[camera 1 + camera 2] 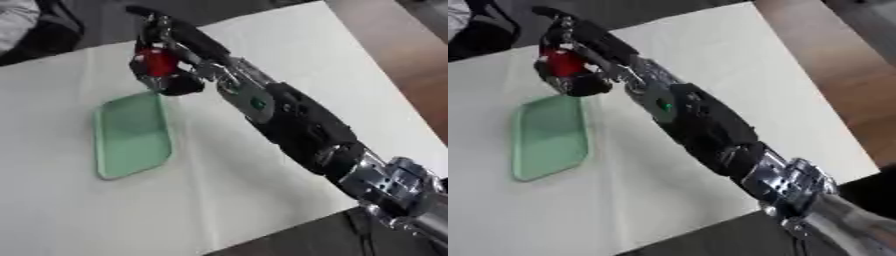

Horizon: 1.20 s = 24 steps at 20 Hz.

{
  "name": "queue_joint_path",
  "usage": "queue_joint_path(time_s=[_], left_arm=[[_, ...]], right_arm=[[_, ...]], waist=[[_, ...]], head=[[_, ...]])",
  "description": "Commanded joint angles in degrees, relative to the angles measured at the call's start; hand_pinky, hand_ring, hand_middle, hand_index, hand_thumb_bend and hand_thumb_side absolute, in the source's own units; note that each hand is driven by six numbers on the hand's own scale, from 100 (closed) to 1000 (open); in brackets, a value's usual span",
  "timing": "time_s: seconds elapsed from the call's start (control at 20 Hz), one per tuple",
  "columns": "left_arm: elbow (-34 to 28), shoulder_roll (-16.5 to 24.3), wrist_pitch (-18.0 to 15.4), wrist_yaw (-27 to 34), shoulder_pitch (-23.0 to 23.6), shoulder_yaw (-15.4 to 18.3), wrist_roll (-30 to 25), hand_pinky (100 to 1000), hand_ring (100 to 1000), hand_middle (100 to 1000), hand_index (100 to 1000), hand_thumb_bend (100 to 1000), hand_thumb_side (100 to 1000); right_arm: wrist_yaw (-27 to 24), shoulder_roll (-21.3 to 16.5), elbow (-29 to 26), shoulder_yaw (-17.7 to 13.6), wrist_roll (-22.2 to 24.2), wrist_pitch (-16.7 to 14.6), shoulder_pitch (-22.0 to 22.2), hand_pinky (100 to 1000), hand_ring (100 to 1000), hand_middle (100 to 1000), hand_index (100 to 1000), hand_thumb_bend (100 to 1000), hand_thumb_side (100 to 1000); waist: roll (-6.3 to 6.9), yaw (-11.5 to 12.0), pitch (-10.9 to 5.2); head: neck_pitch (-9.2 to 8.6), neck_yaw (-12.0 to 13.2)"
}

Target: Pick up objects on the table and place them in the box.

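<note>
Right hand (166,65) curled round a red object (158,60), just above the green tray (131,135) on white table (289,60).

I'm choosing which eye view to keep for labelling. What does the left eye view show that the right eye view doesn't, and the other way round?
The left eye view shows a wider strip of white cloth beyond the green rectangular tray's left edge.

Only the right eye view shows more of the brown wooden floor on the right, with the arm's silver joint fully inside the picture.

Both show the robot's right hand reaching from the lower right, its fingers curled round a small red object, held at the tray's far end over the white cloth-covered table. The left hand appears in neither.
</note>
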Motion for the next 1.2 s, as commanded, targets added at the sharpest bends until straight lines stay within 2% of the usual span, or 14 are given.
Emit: queue_joint_path(time_s=[0.05,0.6,1.05,1.1,1.15,1.2], left_arm=[[-0.8,0.1,-0.5,0.3,-1.6,0.0,-0.2,459,449,595,680,410,756],[-0.8,-1.8,-1.7,0.3,-3.9,0.0,-0.1,477,456,598,680,411,754],[-0.8,-3.1,-2.3,0.6,-5.2,-0.1,-0.1,478,457,598,680,411,754],[-0.8,-3.2,-2.3,0.6,-5.3,-0.1,-0.1,477,456,597,680,410,754],[-0.8,-3.2,-2.3,0.6,-5.4,-0.1,-0.1,477,456,597,681,410,754],[-0.8,-3.3,-2.4,0.6,-5.4,-0.1,0.0,477,456,597,681,411,754]], right_arm=[[-1.6,0.1,-2.0,0.4,1.4,-0.2,-1.8,100,1000,100,100,100,108],[-3.1,0.8,-2.1,0.9,3.2,-1.3,-2.0,100,1000,100,100,100,119],[-0.7,0.9,1.2,0.0,3.1,-3.0,-1.8,100,1000,100,100,100,145],[0.0,0.9,1.4,-0.1,2.7,-3.7,-1.8,100,1000,100,161,100,278],[1.0,0.8,1.5,-0.1,2.3,-4.6,-1.8,100,1000,100,239,100,338],[2.2,0.8,1.7,0.0,2.3,-5.6,-1.7,100,1000,213,524,144,475]], waist=[[-0.20,0.4,-0.71],[-0.64,2.4,0.11],[-0.40,3.4,1.19],[-0.38,3.5,1.30],[-0.37,3.6,1.41],[-0.37,3.6,1.48]], head=[[-0.88,-1.1],[-2.08,-1.8],[-3.50,-2.3],[-3.56,-2.4],[-3.55,-2.4],[-3.48,-2.3]])
